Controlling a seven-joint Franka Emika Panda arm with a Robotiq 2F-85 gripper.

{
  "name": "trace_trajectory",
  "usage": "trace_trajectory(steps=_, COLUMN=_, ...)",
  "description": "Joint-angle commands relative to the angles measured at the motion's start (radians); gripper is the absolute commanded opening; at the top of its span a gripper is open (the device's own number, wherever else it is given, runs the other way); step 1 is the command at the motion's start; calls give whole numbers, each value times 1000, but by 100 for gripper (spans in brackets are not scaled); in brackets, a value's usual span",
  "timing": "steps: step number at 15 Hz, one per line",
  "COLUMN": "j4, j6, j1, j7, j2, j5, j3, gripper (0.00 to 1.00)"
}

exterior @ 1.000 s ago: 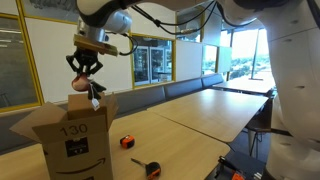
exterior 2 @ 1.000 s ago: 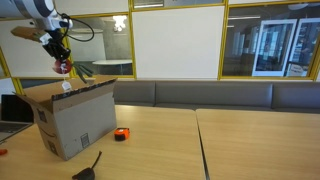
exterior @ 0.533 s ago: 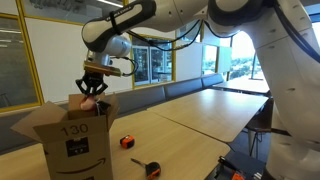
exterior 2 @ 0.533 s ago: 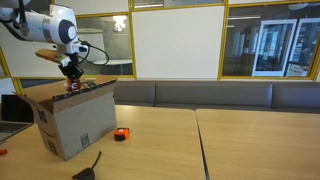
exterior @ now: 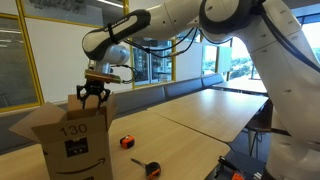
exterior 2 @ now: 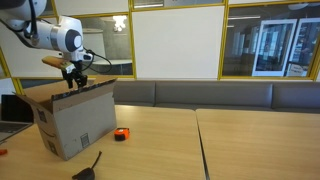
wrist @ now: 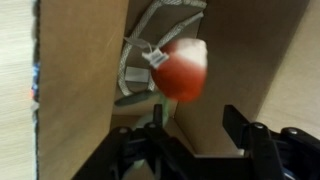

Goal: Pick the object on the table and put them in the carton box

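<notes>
Poised over the open top of the carton box (exterior: 72, 140) in both exterior views (exterior 2: 70, 125): the gripper (exterior: 92, 95), seen from the other side too (exterior 2: 75, 80), with jaws spread wide and holding nothing. Seen from the wrist, between the dark fingers of the gripper (wrist: 195, 140) and further down inside the cardboard walls (wrist: 70, 90): the red-and-white item (wrist: 181, 70), round and blurred, free of the jaws, beside or over the coiled white rope (wrist: 138, 62); impossible to tell whether resting on it or in the air. Out on the tabletop (exterior: 200, 115), beside the box and well apart from the gripper: the orange-black block (exterior: 127, 142), visible again (exterior 2: 121, 133), and nearer the table edge the black-and-orange gadget (exterior: 150, 168), a dark sliver in an exterior view (exterior 2: 88, 170). Judging by looks, both small, rigid and light, no trouble for weight. Best taken from straight above, across the narrow sides of the block; for the gadget, around the thicker middle of the body rather than the thin tail, to avoid swinging or tipping. Smooth plastic probably, so a firm, centred close. By contrast the rope soft and floppy, the red item apt to roll. Too small and blurred here for finer detail.
</notes>
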Motion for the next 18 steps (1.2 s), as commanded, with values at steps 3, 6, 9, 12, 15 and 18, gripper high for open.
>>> trace_trajectory(steps=3, j4=61, j6=-63, j1=13, j7=-5, j2=0, j5=10, j3=-25, gripper=100)
trace_trajectory(steps=6, j4=39, j6=-75, j1=20, j7=20, j2=-78, j5=-33, j3=-51, gripper=100)
trace_trajectory(steps=9, j4=-28, j6=-62, j1=19, j7=47, j2=-211, j5=-91, j3=-79, gripper=100)
trace_trajectory(steps=12, j4=-133, j6=-25, j1=10, j7=102, j2=-366, j5=-172, j3=-97, gripper=100)
trace_trajectory(steps=15, j4=-260, j6=-37, j1=-27, j7=160, j2=-530, j5=-237, j3=-94, gripper=100)
trace_trajectory(steps=18, j4=-419, j6=-67, j1=-88, j7=222, j2=-675, j5=-279, j3=-81, gripper=100)
